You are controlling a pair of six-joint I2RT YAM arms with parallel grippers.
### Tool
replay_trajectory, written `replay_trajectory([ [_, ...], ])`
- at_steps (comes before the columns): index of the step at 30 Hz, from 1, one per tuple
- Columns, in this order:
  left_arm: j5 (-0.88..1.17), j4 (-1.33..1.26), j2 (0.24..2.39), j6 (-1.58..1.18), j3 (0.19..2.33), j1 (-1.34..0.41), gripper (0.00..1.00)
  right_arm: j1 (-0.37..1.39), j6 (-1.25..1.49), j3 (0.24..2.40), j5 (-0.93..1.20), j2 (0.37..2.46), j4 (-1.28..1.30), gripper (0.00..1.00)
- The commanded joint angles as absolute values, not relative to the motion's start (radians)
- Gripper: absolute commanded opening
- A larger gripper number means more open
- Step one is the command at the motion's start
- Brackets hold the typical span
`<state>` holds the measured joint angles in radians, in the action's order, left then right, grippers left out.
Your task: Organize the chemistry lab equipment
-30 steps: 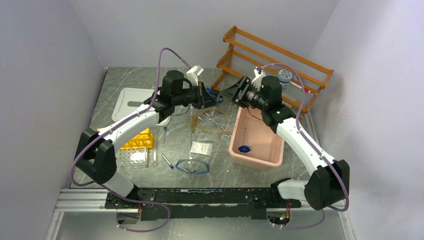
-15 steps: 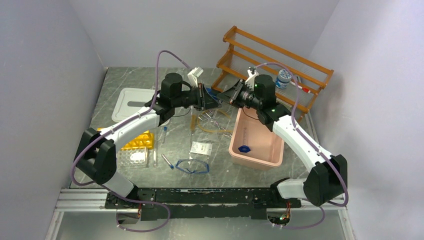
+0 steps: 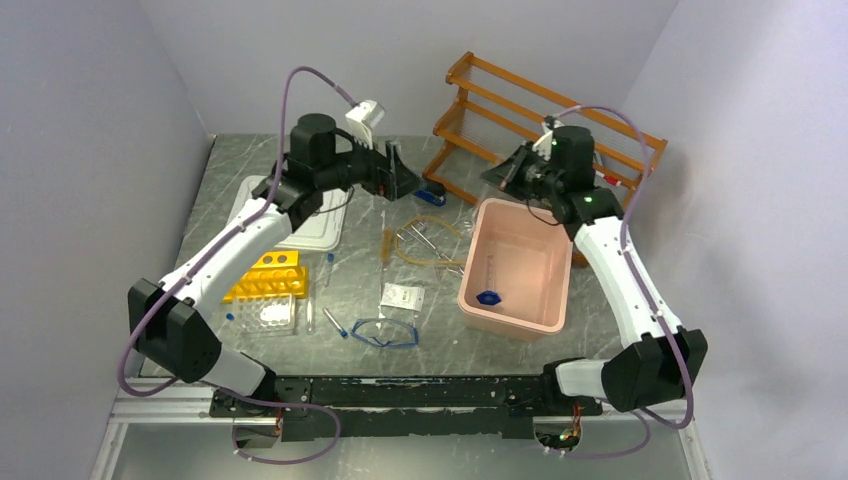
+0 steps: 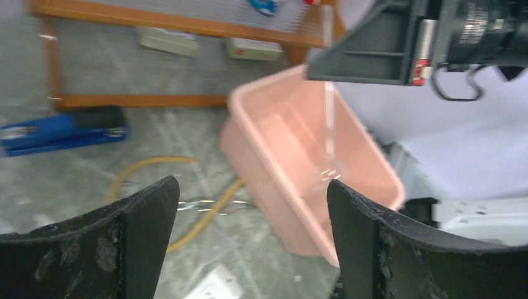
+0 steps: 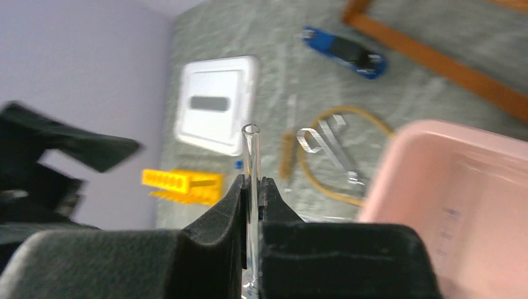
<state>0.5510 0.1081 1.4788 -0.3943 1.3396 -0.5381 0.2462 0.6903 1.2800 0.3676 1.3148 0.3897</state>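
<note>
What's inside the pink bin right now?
Only a clear graduated cylinder with a blue base on the floor of the pink bin. The right arm covers its far right corner.

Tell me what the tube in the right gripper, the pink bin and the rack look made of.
Tube: clear glass or hard plastic, fully see-through. Pink bin: smooth moulded plastic, rounded rim. Rack: probably wood, orange-brown varnished slats.

Light: bright, even, diffuse; shadows faint. Top view: sharp. Left wrist view: motion blur throughout, blue stapler (image 4: pixel 62 129) and pink tub (image 4: pixel 289 140) beyond the jaws smeared. Right wrist view: clear tube (image 5: pixel 251 149) between the jaws crisp, background soft.
</note>
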Motion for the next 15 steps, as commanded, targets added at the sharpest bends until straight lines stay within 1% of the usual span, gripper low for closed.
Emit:
replay_trajectory([
  [1,0.417,0.323,1.458,-0.172,1.411,-0.495,0.89,0.174,0.518,1.307,0.257,1.281,0.685,0.0],
  [4,0.342,0.344,1.454,-0.167,1.399,-0.491,0.86,0.168,0.482,1.291,0.118,1.276,0.783,0.0],
  [7,0.355,0.326,1.459,-0.186,1.375,-0.491,0.85,0.166,0.486,1.231,0.058,1.278,0.801,0.0],
  [9,0.375,0.318,1.467,-0.201,1.365,-0.491,0.84,0.167,0.501,1.175,0.074,1.283,0.773,0.0],
  [15,0.415,0.283,1.498,-0.234,1.346,-0.491,0.82,0.174,0.569,1.03,0.21,1.345,0.61,0.0],
])
